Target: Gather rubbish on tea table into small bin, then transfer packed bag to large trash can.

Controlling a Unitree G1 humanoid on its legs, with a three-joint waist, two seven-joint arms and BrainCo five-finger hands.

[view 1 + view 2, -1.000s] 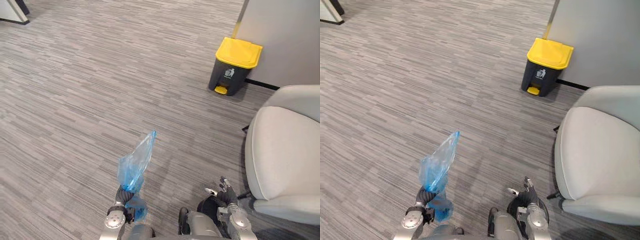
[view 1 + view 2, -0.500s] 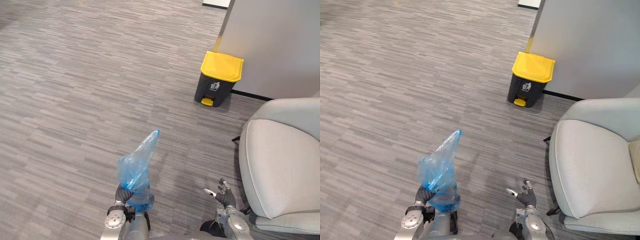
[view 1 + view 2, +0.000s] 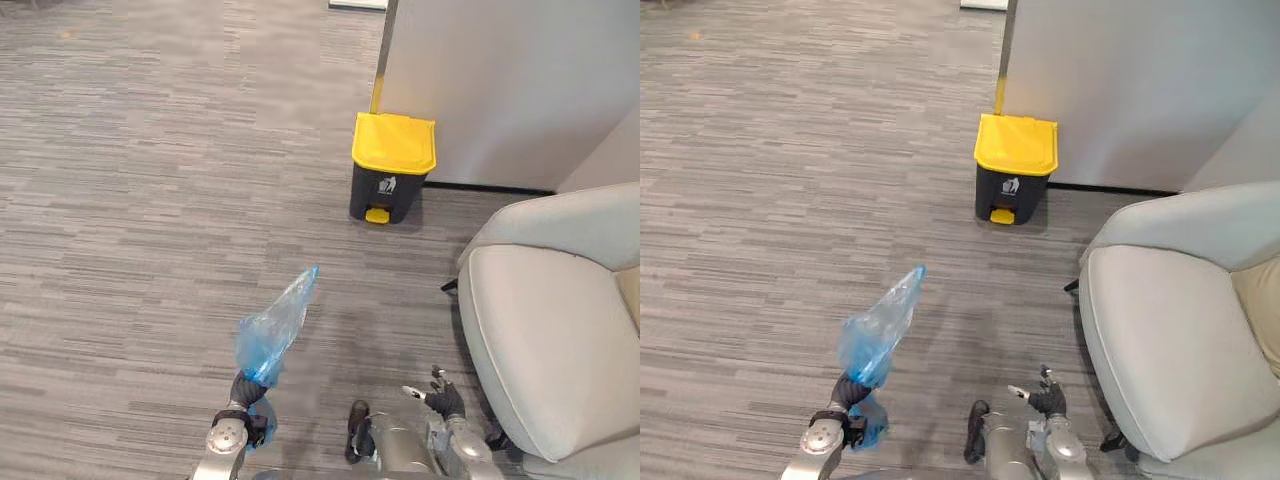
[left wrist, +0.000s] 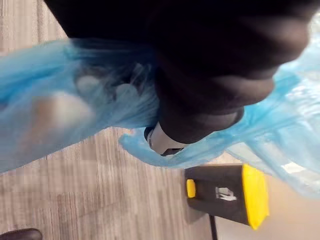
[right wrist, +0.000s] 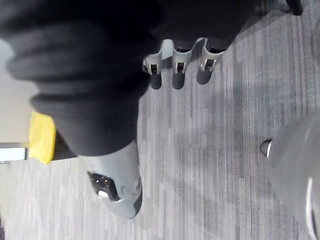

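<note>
Open floor [image 3: 150, 200] lies between the bag [image 3: 277, 325], gripped by the left hand [image 3: 247, 393], and the bin [image 3: 391, 167]. A chair [image 3: 545, 330] flanks the slack, empty right hand [image 3: 440, 398]. Plastic hides much of the left grip.

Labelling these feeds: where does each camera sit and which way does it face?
Left eye view: head, looking down at carpet, trash can, chair; left robot hand grips blue bag, right robot hand open.
Right eye view: same scene, slightly offset.
Left wrist view: along the left robot hand; blue bag, trash can beyond.
Right wrist view: along the right robot hand toward carpet.
Shared: trash can in all four.
</note>
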